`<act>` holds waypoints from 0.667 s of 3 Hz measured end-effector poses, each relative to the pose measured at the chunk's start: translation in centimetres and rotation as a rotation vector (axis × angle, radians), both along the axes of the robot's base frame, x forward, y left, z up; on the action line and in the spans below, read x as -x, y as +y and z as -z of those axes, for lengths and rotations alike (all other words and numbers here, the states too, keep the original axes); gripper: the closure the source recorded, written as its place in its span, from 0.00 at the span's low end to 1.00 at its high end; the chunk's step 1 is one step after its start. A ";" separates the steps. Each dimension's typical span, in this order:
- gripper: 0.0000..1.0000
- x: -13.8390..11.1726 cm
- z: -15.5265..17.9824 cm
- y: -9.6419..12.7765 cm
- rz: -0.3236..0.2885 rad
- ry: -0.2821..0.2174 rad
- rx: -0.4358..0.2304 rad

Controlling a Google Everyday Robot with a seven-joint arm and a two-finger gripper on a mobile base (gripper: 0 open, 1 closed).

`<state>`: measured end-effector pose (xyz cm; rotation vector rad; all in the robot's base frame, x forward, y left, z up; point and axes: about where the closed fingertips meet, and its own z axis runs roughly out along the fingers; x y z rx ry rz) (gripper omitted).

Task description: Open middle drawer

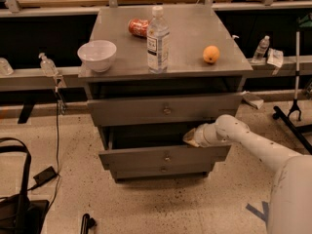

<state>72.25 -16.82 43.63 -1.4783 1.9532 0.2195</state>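
Note:
The grey cabinet has three drawers. The middle drawer [146, 158], a shallow grey front with a small round knob [167, 157], stands pulled out, with a dark gap above it. My gripper [191, 137] is at the end of the white arm [248, 143]. It sits at the drawer's top edge on the right side, reaching into that gap. The taller top drawer [165, 109] is directly above, and the lowest drawer [163, 170] shows just below.
On the cabinet top [185, 33] stand a white bowl [97, 54], a water bottle [158, 40], a red can [138, 27] and an orange [210, 54]. A black bag [19, 199] and cables lie on the floor at left. A black stand [295, 101] is at right.

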 end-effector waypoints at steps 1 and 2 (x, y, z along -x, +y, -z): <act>1.00 0.0 0.0 0.0 0.000 0.000 0.000; 1.00 0.0 0.0 0.0 0.000 0.000 0.000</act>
